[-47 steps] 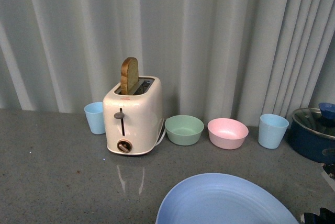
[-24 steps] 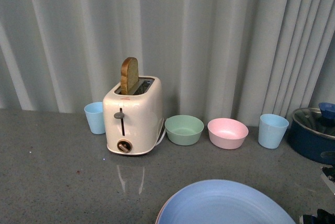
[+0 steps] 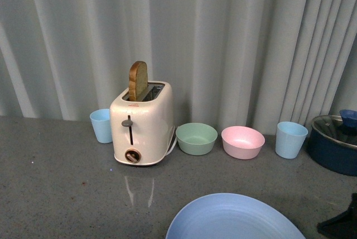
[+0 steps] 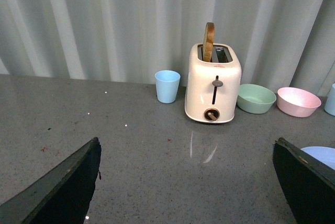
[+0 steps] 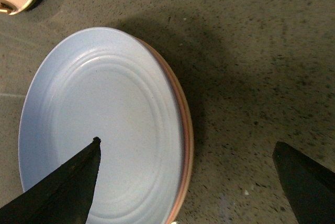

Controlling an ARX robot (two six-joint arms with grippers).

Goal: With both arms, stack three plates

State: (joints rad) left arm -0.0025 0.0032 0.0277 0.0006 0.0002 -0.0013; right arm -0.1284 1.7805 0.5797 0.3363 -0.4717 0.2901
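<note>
on the pink plate sits blue plate; both tools spread, l & r.

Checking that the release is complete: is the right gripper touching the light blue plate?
Apart. In the right wrist view the right gripper is open, its fingers hanging above the light blue plate without gripping its rim.

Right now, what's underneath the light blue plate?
In the right wrist view, a pink plate's rim peeks out beneath the light blue plate. Whether a third plate lies in the stack cannot be seen; the blue one covers it.
</note>
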